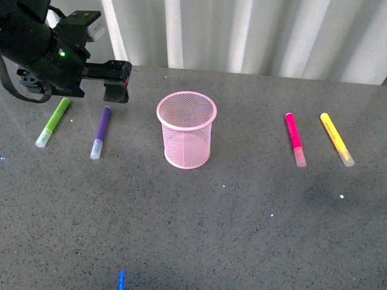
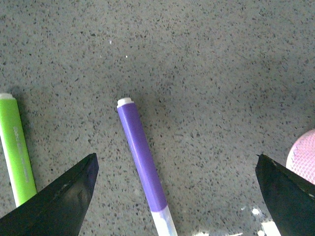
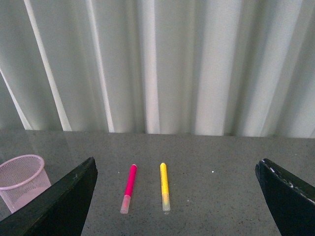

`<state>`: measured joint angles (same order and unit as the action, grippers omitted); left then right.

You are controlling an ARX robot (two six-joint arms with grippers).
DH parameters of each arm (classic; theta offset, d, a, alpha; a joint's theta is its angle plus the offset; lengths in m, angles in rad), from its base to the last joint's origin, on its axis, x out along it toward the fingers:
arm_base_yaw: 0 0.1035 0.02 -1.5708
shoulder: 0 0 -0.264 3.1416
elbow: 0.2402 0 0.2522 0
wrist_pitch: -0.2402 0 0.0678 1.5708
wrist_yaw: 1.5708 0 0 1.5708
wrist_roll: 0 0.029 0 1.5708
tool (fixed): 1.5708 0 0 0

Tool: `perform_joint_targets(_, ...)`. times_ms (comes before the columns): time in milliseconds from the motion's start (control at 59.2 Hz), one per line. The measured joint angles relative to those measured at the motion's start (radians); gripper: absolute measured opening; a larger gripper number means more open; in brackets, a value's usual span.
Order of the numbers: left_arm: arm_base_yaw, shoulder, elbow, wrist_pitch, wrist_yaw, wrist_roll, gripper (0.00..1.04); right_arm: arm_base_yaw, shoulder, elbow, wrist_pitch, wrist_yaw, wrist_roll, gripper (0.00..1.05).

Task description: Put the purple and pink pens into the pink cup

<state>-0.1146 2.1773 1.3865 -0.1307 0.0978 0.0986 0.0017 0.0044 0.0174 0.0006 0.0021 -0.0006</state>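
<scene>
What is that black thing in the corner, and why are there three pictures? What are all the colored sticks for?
The black thing is the robot's left arm, and at its end is a left gripper, a hand with two jaws. One picture is taken from the robot's body, looking out over the gray table. The other two come from small cameras on its wrists, so the black shapes at their edges are the jaws, standing wide open.

The colored sticks are markers. On the table lie a green marker, a purple pen, a pink pen and a yellow marker. In the middle stands a pink cup made of mesh.

The left gripper hovers over the purple pen. The right gripper looks toward the pink pen from farther off. Nothing is held, and the cup looks empty.
</scene>
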Motion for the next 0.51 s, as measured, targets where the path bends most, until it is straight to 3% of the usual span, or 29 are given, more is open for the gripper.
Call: perform_joint_targets(507, -0.005, 0.144, 0.093, -0.021, -0.021, 0.047, 0.98, 0.000, 0.000, 0.000, 0.000, 0.000, 0.000, 0.98)
